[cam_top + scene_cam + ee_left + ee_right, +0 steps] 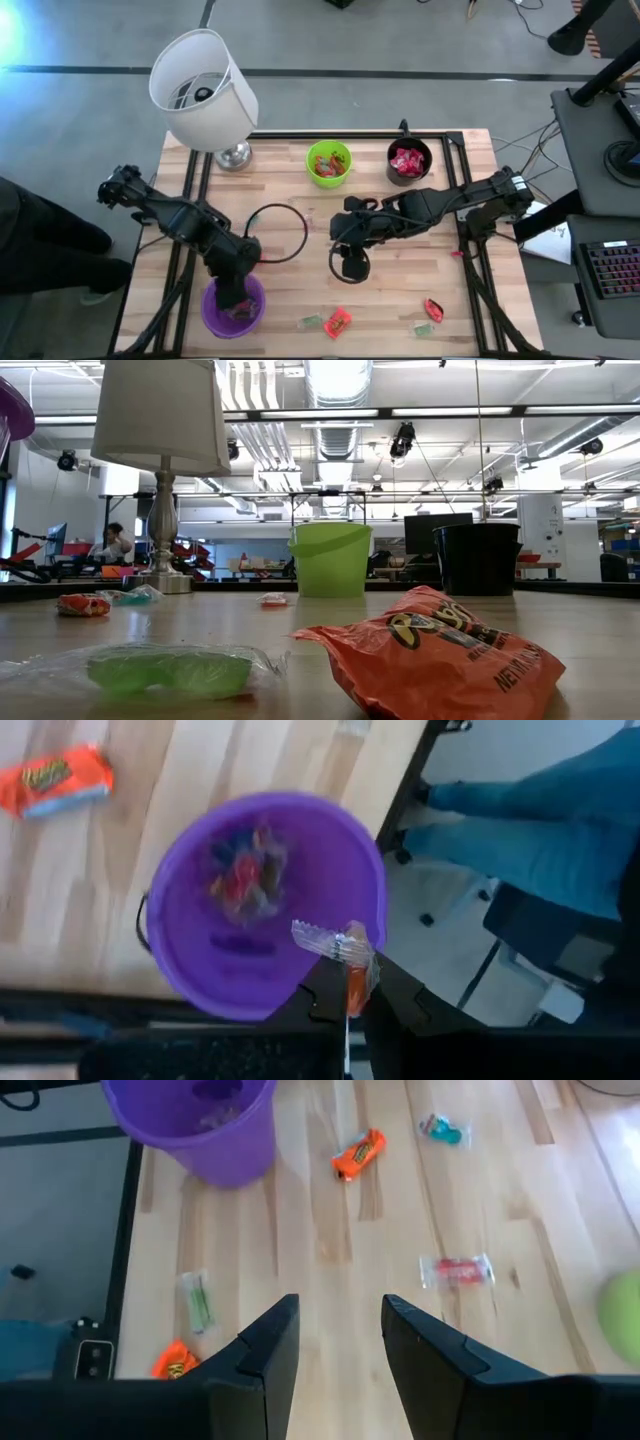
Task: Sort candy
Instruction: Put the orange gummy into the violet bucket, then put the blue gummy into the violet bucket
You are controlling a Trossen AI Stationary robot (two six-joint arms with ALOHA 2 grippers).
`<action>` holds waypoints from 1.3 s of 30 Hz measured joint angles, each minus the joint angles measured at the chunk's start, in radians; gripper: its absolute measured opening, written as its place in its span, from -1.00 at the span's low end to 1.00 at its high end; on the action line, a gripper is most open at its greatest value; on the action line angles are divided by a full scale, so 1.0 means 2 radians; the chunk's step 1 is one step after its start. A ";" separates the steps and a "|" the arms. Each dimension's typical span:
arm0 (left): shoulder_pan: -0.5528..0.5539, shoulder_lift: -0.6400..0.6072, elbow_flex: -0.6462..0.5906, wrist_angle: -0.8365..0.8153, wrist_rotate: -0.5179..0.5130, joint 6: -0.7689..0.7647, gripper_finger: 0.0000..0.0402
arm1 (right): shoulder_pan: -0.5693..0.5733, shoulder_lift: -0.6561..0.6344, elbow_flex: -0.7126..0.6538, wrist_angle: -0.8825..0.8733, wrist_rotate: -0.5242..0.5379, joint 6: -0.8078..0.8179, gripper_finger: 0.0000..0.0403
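Left tool (348, 1010): pinching an orange wrapped candy (354, 982) above the purple cup (262, 900); centre it over the cup before you release. Right tool (338, 1342): open, empty, over bare tabletop (340, 1240).

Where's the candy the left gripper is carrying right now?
Pinched in the left gripper, the orange candy hangs above the purple cup at the table's near-left corner.

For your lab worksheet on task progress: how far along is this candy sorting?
Done: green cup, black cup and purple cup each hold sweets. In hand: the left gripper is shut on an orange clear-wrapped sweet over the purple cup; the right gripper is open and empty. Left: loose wrapped candies on the wooden table, including an orange packet.
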 joint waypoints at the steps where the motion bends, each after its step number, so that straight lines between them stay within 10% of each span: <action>1: -0.003 0.000 0.000 -0.007 0.004 -0.003 -1.00 | 0.000 0.000 0.000 0.000 0.000 0.000 -0.32; 10: -0.014 0.000 -0.035 -0.012 -0.008 -0.005 -0.94 | 0.000 0.000 0.000 -0.002 0.000 0.000 -0.32; 22: -0.016 0.000 -0.088 0.027 -0.002 -0.006 -0.38 | 0.000 0.000 0.000 -0.008 0.001 0.013 -0.32; 34: -0.014 0.000 -0.090 0.027 -0.337 -0.045 -0.25 | 0.000 0.000 0.000 -0.008 0.005 0.012 -0.32; 39: 0.000 0.000 -0.112 0.006 -0.363 -0.041 -0.25 | 0.000 0.000 0.000 -0.008 0.005 0.011 -0.32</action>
